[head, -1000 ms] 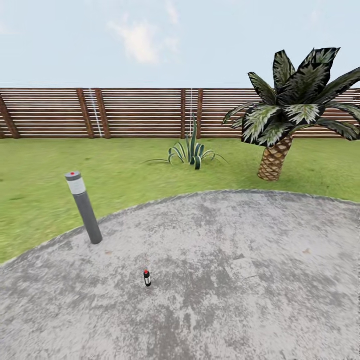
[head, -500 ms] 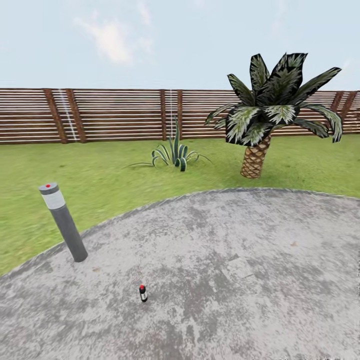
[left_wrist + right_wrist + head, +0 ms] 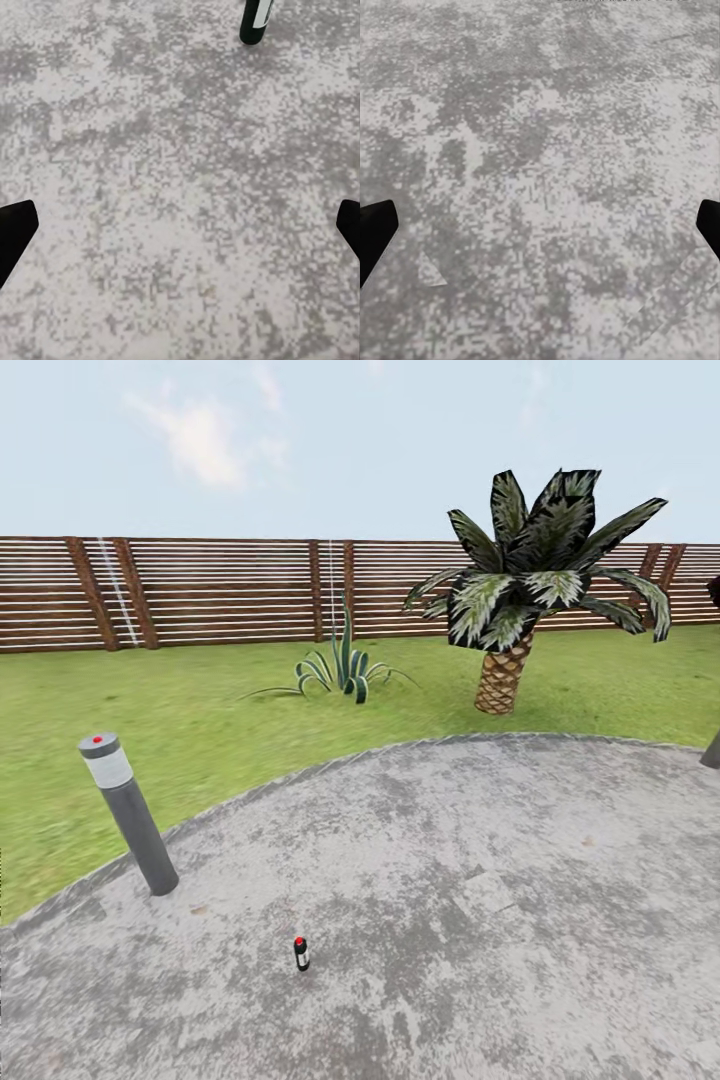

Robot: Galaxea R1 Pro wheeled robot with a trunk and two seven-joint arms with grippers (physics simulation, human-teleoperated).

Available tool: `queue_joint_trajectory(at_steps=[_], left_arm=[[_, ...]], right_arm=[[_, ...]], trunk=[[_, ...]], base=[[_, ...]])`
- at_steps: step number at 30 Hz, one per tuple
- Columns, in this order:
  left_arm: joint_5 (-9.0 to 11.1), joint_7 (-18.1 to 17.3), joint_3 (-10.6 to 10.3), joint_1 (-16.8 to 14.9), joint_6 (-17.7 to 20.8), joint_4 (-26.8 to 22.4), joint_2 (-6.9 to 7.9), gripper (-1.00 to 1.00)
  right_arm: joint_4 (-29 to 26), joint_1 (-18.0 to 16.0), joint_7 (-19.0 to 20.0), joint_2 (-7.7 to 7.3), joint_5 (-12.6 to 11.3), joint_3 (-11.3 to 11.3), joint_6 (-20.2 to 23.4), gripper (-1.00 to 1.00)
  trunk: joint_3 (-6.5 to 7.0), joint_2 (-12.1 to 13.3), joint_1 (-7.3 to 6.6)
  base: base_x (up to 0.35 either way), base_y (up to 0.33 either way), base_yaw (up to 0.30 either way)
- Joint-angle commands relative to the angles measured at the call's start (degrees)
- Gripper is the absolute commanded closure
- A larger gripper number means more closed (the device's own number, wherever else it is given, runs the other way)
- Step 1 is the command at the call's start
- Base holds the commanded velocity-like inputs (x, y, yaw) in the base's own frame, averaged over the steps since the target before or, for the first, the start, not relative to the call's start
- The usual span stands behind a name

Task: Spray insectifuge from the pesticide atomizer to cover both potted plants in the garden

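Observation:
The pesticide atomizer [image 3: 301,954], a tiny dark bottle with a red cap, stands upright on the grey speckled paving [image 3: 480,920] of the garden, low in the head view. In the left wrist view a dark cylinder with a pale label [image 3: 255,21] stands on the paving well ahead of my left gripper [image 3: 180,225]; it looks like the atomizer. That gripper is open, its black fingertips [image 3: 15,229] far apart over bare paving. My right gripper [image 3: 540,229] is open too, above bare paving. The potted plants are out of view.
A grey bollard light [image 3: 130,815] stands at the paving's left edge, and another bollard [image 3: 712,750] shows at the right edge. On the lawn are a spiky green plant [image 3: 342,668] and a scaly-trunked palm [image 3: 505,660]. A brown slat fence [image 3: 220,590] closes the back.
The whole head picture has shifted, so the camera moved: palm and spiky plant sit further left, the atomizer lower. A second bollard has come in at the right edge.

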Motion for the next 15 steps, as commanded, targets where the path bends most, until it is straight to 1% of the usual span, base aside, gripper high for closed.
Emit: queue_joint_trajectory(at_steps=[1,5,6,9,15], left_arm=[[0.0,0.0,0.1,0.0,-0.2,0.0,-0.01,-1.00],[-0.1,0.0,0.1,0.0,-0.2,0.0,-0.01,-1.00],[-0.1,0.0,0.1,0.0,-0.2,0.1,-0.01,-1.00],[-0.1,-0.1,0.1,0.0,-0.2,0.1,-0.01,-1.00],[0.2,-0.1,0.1,0.0,-0.2,0.1,-0.01,-1.00]], right_arm=[[0.0,0.0,0.0,0.05,0.2,0.0,-0.1,-1.00],[-0.1,0.0,-0.1,0.08,0.2,0.0,-0.1,-1.00],[0.0,0.0,-0.1,0.08,0.2,0.0,-0.1,-1.00],[0.0,0.0,-0.1,0.08,0.2,0.0,-0.1,-1.00],[0.1,0.0,-0.1,0.08,0.2,0.0,-0.1,-1.00]], trunk=[[-0.05,0.0,-0.01],[-0.05,0.0,-0.01],[-0.04,0.0,-0.01],[0.01,0.0,-0.01],[0.15,0.0,-0.01]], base=[[0.000,0.019,0.000],[0.000,0.004,0.000],[0.000,0.000,-0.151],[0.000,0.000,-0.229],[0.000,0.000,-0.277]])
